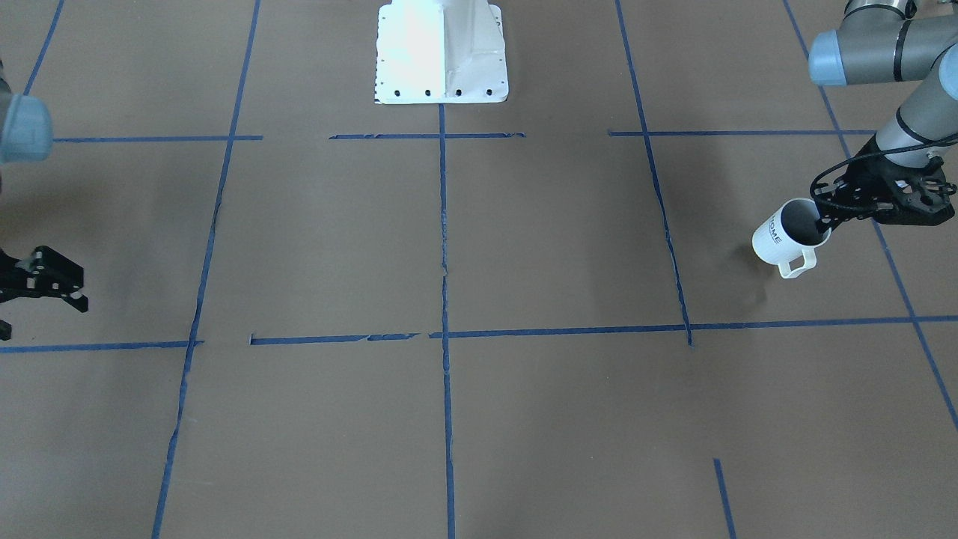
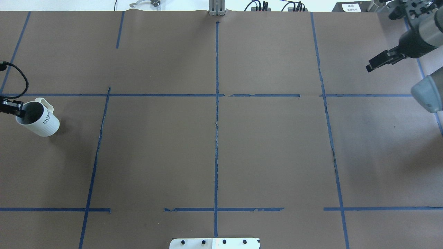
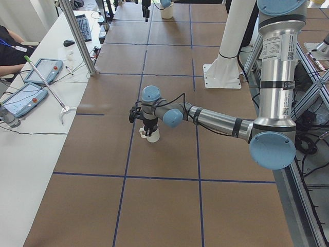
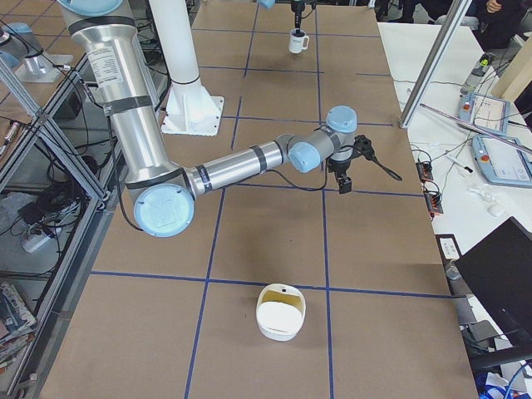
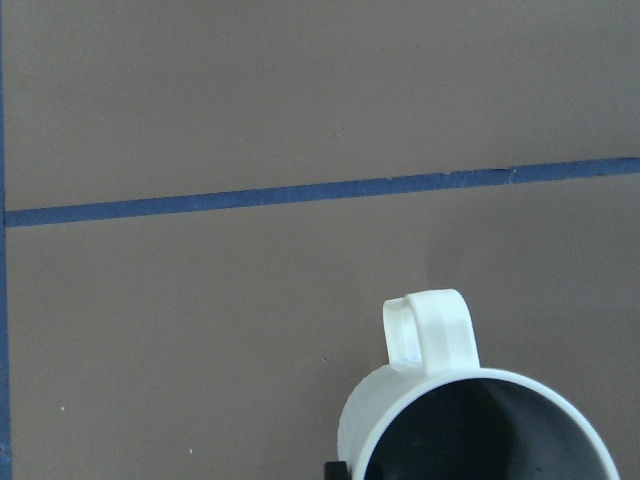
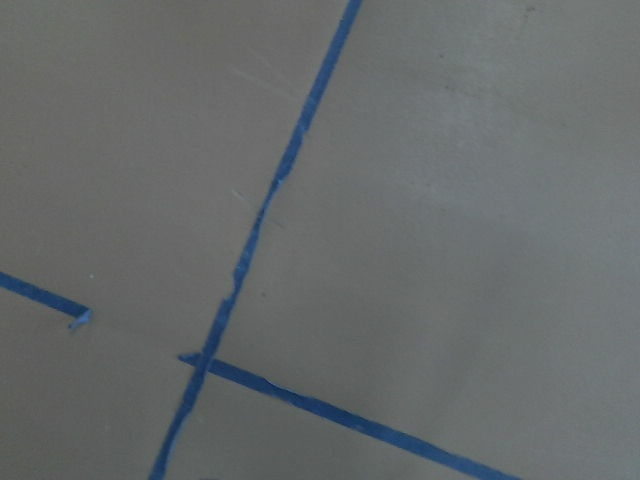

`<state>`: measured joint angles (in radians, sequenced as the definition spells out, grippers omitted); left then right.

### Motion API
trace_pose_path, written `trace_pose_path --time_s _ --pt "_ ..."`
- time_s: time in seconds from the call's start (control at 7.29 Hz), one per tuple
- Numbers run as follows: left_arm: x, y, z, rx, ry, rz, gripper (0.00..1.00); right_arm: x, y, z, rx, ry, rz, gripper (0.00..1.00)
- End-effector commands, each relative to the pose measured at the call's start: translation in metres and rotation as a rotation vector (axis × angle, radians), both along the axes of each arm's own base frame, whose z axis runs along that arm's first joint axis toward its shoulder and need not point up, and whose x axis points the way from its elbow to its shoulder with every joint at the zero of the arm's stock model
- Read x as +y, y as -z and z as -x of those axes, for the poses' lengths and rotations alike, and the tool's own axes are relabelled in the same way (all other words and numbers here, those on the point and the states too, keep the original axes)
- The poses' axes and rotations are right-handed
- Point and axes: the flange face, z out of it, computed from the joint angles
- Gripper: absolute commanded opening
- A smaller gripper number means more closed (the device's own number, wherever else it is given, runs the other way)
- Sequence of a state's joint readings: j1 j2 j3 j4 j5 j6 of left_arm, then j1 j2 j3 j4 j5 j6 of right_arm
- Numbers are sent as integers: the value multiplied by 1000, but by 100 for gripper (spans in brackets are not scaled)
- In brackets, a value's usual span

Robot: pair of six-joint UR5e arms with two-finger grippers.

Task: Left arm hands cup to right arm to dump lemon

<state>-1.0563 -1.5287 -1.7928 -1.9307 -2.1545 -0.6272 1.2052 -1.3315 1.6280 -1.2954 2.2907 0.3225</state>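
L gripper pinches cup rim; R gripper spread, well apart; white bowl by table's R end.

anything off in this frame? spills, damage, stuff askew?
No spill. The cup sits tilted, pinched at its rim by the left gripper. No lemon shows in the part of its dark inside that is in view. Only blemish: the blue tape grid is ragged and gapped in places.

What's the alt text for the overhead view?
The left hand grips the rim of the white HOME cup at the far-left edge of the table. The right hand hovers empty at the far right, above brown paper gridded with blue tape.
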Motion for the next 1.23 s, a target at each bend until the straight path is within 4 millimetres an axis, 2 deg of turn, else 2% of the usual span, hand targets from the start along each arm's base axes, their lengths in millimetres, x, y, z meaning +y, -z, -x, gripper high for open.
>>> trace_pose_path --time_s 0.0,0.41,0.55,0.69,0.82,0.96,1.1 --pt "14 -10 -6 14 -25 -25 0 15 -23 -37 -21 -17 33 100" --pt "22 -25 -3 8 -30 -14 1 22 -34 -47 -28 -21 54 100" --pt "22 -27 -3 6 -30 -10 8 25 -39 -52 -26 -27 63 100" --pt "22 -34 -3 0 -31 2 24 25 -40 -55 -22 -6 34 100" --pt "22 -37 -4 0 -33 11 51 29 -50 -63 -14 -4 35 100" --pt "28 -30 -5 58 -70 41 100 31 -54 -67 -12 -6 36 100" --pt "34 -28 1 90 -107 39 100 35 -62 -71 -5 5 32 100"
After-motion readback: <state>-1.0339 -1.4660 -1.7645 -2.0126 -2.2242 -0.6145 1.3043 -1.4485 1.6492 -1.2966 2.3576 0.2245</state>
